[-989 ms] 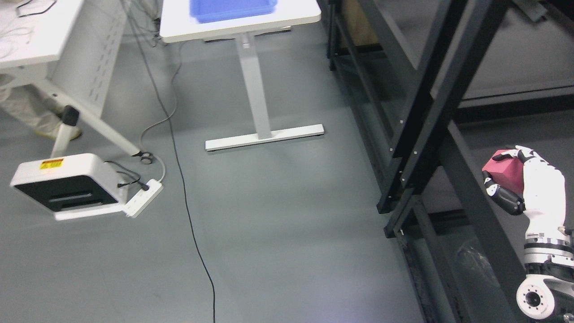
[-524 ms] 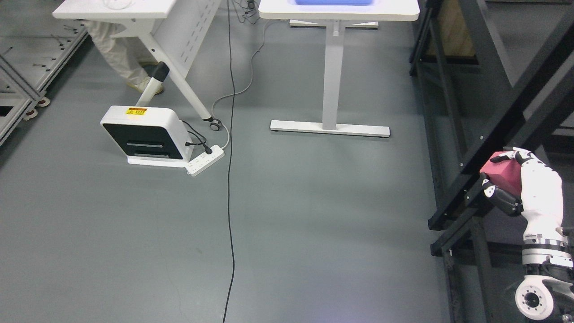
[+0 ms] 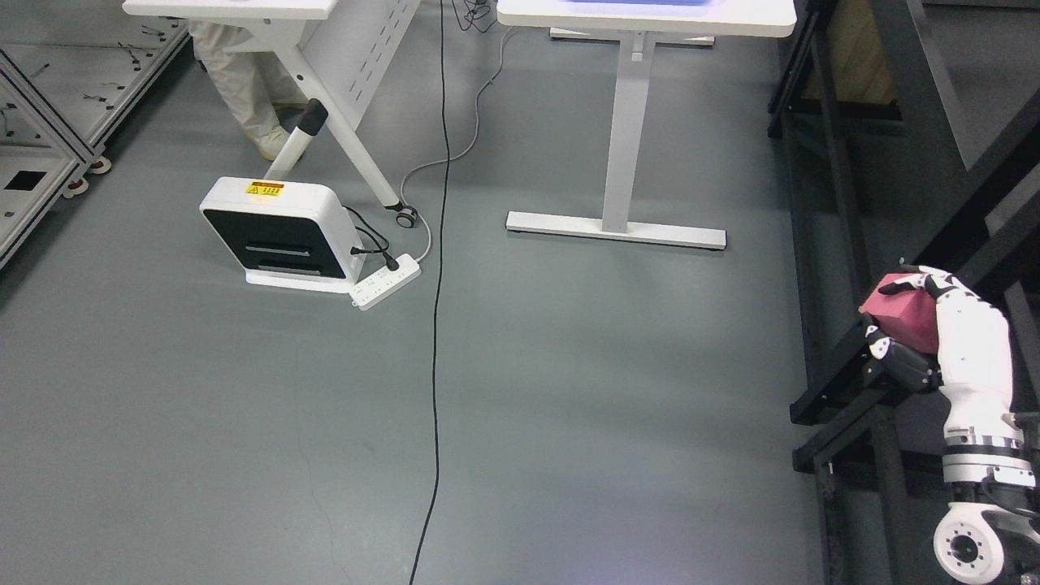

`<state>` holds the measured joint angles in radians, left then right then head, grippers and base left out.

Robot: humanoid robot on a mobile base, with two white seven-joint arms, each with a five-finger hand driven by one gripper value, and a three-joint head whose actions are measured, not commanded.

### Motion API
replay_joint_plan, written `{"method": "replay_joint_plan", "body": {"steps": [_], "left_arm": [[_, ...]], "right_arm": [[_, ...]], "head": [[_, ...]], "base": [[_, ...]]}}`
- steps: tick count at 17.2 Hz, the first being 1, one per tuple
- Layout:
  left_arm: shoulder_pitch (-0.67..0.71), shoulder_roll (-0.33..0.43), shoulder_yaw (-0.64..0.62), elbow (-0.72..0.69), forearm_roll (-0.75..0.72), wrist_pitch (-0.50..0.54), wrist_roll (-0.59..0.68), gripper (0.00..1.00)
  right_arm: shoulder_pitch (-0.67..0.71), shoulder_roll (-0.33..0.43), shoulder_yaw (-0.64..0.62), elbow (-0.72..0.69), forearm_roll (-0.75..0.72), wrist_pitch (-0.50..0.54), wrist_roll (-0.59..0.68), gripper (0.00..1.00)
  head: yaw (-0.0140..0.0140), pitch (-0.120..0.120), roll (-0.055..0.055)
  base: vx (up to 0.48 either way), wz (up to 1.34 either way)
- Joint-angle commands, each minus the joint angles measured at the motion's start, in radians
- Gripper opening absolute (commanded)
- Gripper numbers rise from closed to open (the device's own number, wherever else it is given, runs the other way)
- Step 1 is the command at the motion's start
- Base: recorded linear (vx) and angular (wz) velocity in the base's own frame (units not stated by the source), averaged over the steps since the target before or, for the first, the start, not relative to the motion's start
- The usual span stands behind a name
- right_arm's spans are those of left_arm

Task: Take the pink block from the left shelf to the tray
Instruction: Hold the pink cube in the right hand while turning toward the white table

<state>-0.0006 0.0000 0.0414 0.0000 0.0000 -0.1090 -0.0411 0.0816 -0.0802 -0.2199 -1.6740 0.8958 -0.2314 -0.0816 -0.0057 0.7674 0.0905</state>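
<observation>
Right hand (image 3: 946,337) at the lower right, arm rising from the bottom right corner, white wrist joint nearest the camera. Fingers (image 3: 902,361) curled tight around the pink block (image 3: 898,313), a dark thumb under it and black fingertips hooked over its top edge. Block held off the floor, in front of the black shelf frame (image 3: 837,382), touching nothing but the hand. Left hand nowhere in view.

Farther out, bare grey floor (image 3: 569,406), crossed from bottom to top by a thin black cable (image 3: 436,325). Beyond, to the left, a white power strip (image 3: 386,282) on the floor, just beside a white box with a black face (image 3: 272,236) and a yellow label on top, tilted back. A grey cord looped from the strip toward the far end of the room.

Farther still, the white foot and post of a table (image 3: 617,162), standing well apart from the block. At the very top edge, its tabletop (image 3: 650,16) with only a sliver of a blue tray (image 3: 642,2) showing. To the left of it, a second white tabletop (image 3: 227,8) on slanted legs, and a person's trouser legs (image 3: 244,89) behind them. Pale metal racking (image 3: 49,122) at the far left edge.
</observation>
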Motion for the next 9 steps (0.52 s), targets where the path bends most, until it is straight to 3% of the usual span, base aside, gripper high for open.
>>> {"method": "replay_joint_plan", "body": {"steps": [1,9], "left_arm": [[-0.022,0.017,0.000,-0.017,-0.002,0.000,0.000,1.00],[-0.022,0.017,0.000,-0.017,-0.002,0.000,0.000,1.00]], "right_arm": [[0.006,0.002,0.002,0.020,-0.012,-0.009,-0.001,0.06],[0.024,0.005,0.002,0.020,-0.014,-0.036,-0.003,0.06]], "head": [[0.0000,0.000,0.000],[0.0000,0.000,0.000]], "base": [[0.113,-0.03],[0.206,0.30]]}}
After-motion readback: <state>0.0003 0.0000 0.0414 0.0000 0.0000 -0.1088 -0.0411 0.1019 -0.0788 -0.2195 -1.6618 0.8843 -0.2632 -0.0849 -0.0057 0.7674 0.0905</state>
